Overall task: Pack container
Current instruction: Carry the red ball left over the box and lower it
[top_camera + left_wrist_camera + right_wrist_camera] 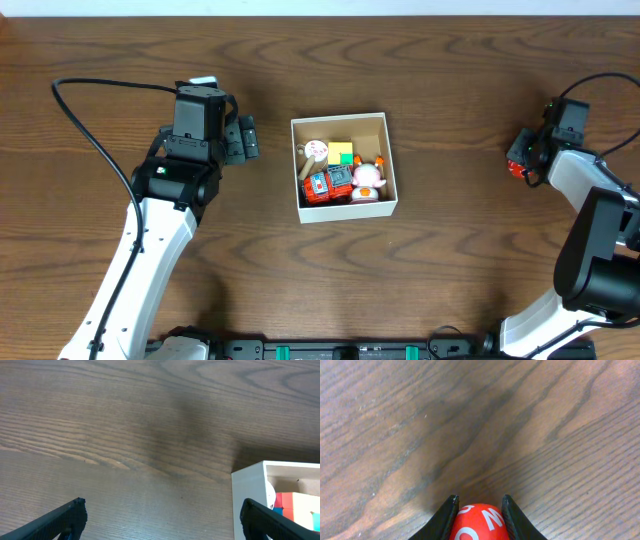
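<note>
The container (297,150), a shallow square box with white walls, sits mid-table and holds several small toys, among them a red toy car (330,183) and a pink-and-white figure (367,180). Its corner shows in the left wrist view (247,495). My left gripper (244,137) is open and empty, just left of the box; its fingers span bare wood in the left wrist view (160,517). My right gripper (520,160) is at the far right, shut on a red ball with white letters (479,522), close above the wood.
The table (450,260) is dark brown wood. A black cable (90,130) loops from the left arm over the left side. The right arm's base (600,270) stands at the front edge, right of centre.
</note>
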